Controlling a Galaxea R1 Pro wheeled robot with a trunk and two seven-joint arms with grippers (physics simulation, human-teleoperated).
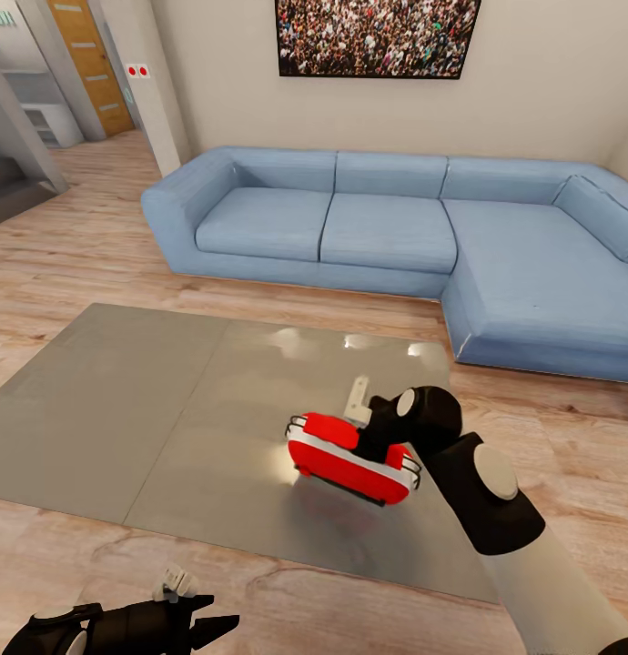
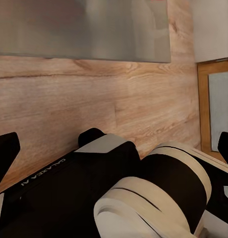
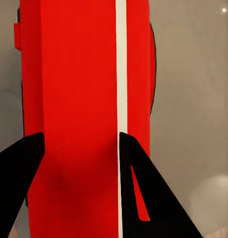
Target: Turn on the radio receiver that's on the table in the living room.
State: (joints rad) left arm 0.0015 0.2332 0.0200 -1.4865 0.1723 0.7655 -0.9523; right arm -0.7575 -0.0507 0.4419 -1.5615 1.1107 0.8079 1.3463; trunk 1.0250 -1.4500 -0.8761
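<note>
- My right hand (image 1: 373,428) reaches over the radio receiver (image 1: 350,459) from its 3 o'clock side; in the right wrist view its two black fingers (image 3: 143,198) lie against the red body, one on either side of the middle, and they hold it.
- The radio receiver (image 3: 84,109) is held up above the counter (image 1: 123,409) by my right hand, toward the right half of the glossy grey top, tilted on its side with the white band running along its length.
- In the head view the radio is at about 4 o'clock from the counter's centre, over the right-hand panel.
- My left hand (image 1: 182,605) hangs low at 7 o'clock in the head view, off the near edge of the counter, over the wood floor (image 1: 68,246); I cannot tell whether it is released or clenched.
- The blue sofa (image 1: 387,227) stands beyond the counter at 12 o'clock, with the framed crowd photo (image 1: 378,36) on the wall above it.
</note>
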